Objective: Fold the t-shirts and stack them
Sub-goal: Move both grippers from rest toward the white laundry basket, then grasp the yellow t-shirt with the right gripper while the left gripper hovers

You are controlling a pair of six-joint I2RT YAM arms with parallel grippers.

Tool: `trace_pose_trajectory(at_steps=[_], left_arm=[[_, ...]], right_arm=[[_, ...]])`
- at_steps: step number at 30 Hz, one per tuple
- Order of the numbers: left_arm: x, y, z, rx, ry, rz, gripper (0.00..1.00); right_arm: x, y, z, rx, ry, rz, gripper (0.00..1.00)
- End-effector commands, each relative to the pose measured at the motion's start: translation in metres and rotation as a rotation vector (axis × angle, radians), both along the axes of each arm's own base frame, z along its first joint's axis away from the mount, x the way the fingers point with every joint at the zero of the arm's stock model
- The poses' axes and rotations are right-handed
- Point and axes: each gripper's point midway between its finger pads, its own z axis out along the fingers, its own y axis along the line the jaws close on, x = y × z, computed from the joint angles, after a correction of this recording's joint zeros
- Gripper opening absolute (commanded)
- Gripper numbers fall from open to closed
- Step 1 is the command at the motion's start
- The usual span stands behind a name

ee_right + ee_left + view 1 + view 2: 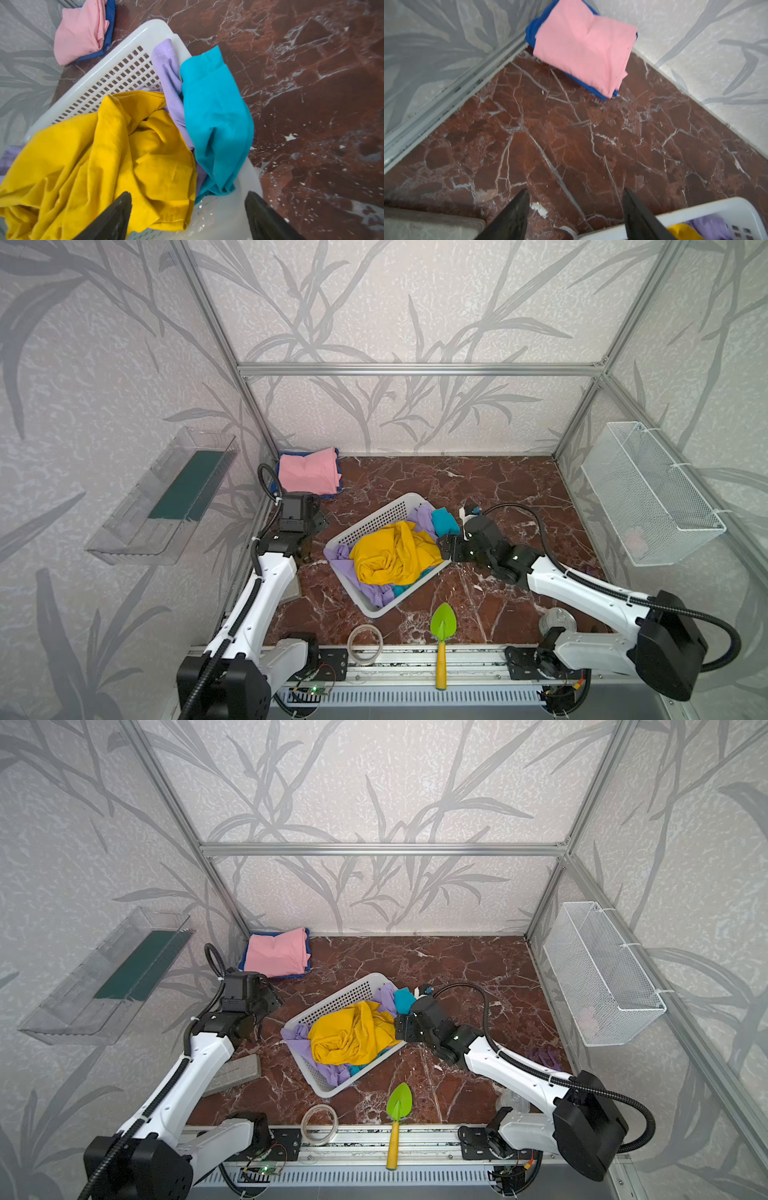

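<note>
A crumpled mustard-yellow t-shirt (395,556) (104,155) lies on top in the white laundry basket (374,514). Under it lie a lavender t-shirt (168,83) and a teal one (216,116), both draped over the basket's rim. A folded pink t-shirt (307,470) (583,47) rests on a folded blue one (531,31) in the back left corner. My right gripper (188,194) (444,548) is open at the basket's right rim, with the yellow hem just ahead of its jaws. My left gripper (575,191) hangs open and empty over the marble floor, beside the basket's left corner.
A green trowel (442,626) and a tape roll (365,643) lie at the front edge. A grey block (235,1073) sits under the left arm and a can (557,620) by the right arm's base. A wire basket (648,489) and a clear tray (166,497) hang on the side walls.
</note>
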Motion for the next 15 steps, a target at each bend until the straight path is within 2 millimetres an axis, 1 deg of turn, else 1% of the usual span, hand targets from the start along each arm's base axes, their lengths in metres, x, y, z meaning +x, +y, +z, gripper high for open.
trace_pose_trajectory(at_steps=[1, 5, 8, 11, 13, 15], left_arm=[[-0.019, -0.02, -0.034, -0.044, 0.121, -0.045, 0.73], [-0.024, -0.039, -0.057, -0.051, 0.175, -0.094, 0.73], [-0.025, -0.054, -0.063, -0.076, 0.203, -0.128, 0.73], [-0.025, -0.068, -0.068, -0.075, 0.217, -0.162, 0.73], [-0.024, -0.08, -0.071, -0.078, 0.223, -0.185, 0.73], [-0.02, -0.096, -0.073, -0.094, 0.225, -0.219, 0.72]], right_arm=[[0.002, 0.014, 0.002, 0.049, 0.041, 0.009, 0.86], [0.014, 0.019, -0.001, 0.064, 0.043, -0.013, 0.81], [0.026, 0.017, -0.011, 0.075, 0.079, -0.042, 0.76], [0.043, 0.007, -0.02, 0.081, 0.109, -0.078, 0.73], [0.057, 0.0, -0.021, 0.081, 0.108, -0.095, 0.72], [0.074, -0.009, -0.019, 0.063, 0.1, -0.103, 0.72]])
